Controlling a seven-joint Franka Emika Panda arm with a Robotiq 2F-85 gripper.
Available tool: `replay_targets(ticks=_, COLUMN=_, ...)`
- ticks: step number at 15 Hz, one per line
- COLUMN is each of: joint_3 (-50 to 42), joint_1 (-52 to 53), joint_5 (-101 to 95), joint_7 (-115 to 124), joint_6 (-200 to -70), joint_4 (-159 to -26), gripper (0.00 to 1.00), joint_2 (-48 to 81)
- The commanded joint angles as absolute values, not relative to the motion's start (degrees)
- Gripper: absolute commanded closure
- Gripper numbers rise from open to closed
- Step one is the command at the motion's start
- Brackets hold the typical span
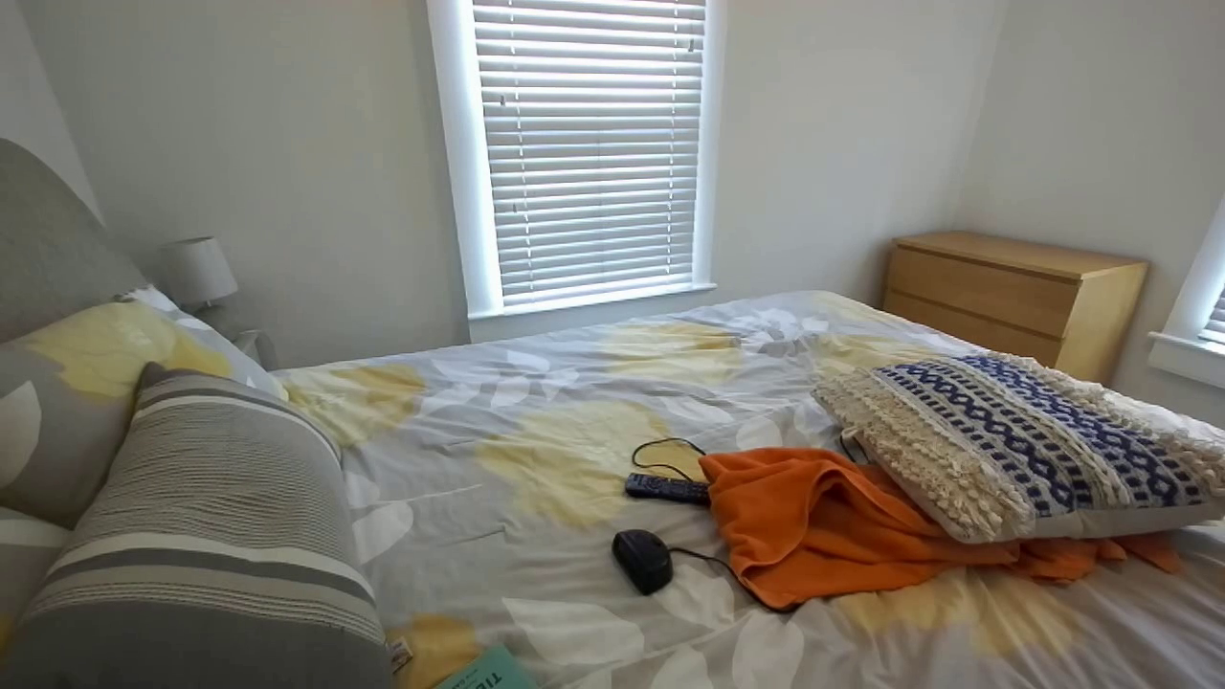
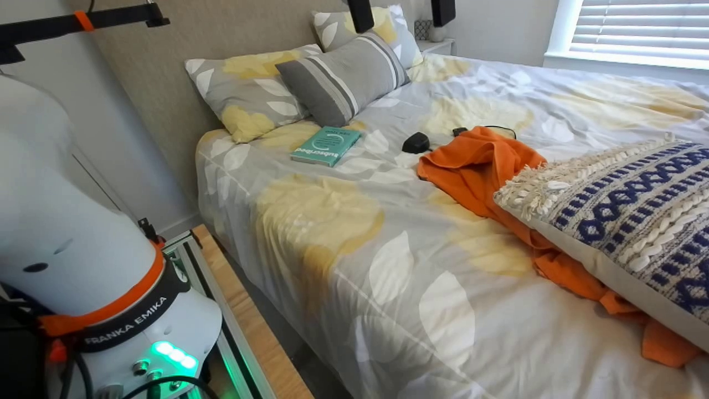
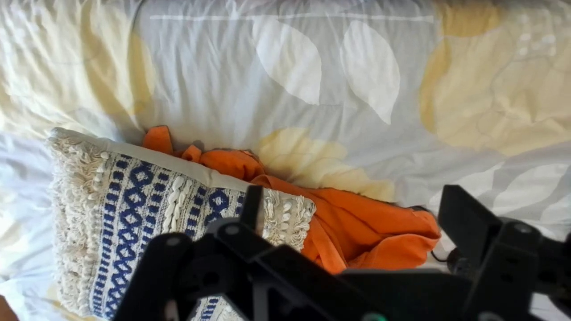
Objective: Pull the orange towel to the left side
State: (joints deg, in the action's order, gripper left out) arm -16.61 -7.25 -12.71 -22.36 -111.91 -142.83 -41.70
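Note:
The orange towel (image 1: 813,536) lies crumpled on the bed, partly under a cream-and-blue patterned pillow (image 1: 1043,440). In an exterior view the towel (image 2: 476,166) runs along the pillow (image 2: 637,205), with its larger bunched end sticking out. In the wrist view the towel (image 3: 357,218) shows between the fingers, and the pillow (image 3: 138,214) covers its left part. My gripper (image 3: 357,209) is wide open and empty, above the towel and pillow and apart from them. In an exterior view only the fingertips (image 2: 402,19) show at the top edge, high over the bed.
A black mouse (image 1: 643,561) and a remote (image 1: 667,488) lie beside the towel's bunched end; a cable runs against the towel. A teal book (image 2: 327,146) lies near a grey striped cushion (image 2: 349,77). The robot base (image 2: 127,332) stands beside the bed.

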Motion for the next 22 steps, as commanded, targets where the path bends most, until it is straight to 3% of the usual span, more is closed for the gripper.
replay_targets(ticks=1, joint_3=-17.2, joint_1=-4.49, joint_5=-6.32, joint_7=-19.39, joint_6=-114.98, joint_4=-137.42, gripper=0.0, joint_2=-30.8)
replay_targets(ticks=7, joint_3=-16.6, joint_1=-0.62, joint_5=11.03, joint_7=-19.96, joint_6=-109.59, joint_4=-126.75, gripper=0.0, joint_2=-15.47)
replay_targets(ticks=16, joint_3=-11.57, joint_1=-3.82, joint_5=23.21, joint_7=-8.6, joint_6=-98.25, joint_4=-110.16, gripper=0.0, joint_2=5.1)
replay_targets(ticks=17, joint_3=-10.96, joint_1=-4.09, joint_5=21.25, joint_7=-11.05, joint_6=-100.82, joint_4=-114.55, gripper=0.0, joint_2=0.48)
replay_targets(ticks=22, joint_3=-10.13, joint_1=-4.77, joint_5=21.27, joint_7=-10.83, joint_6=-100.89, joint_4=-113.69, gripper=0.0, joint_2=1.46)
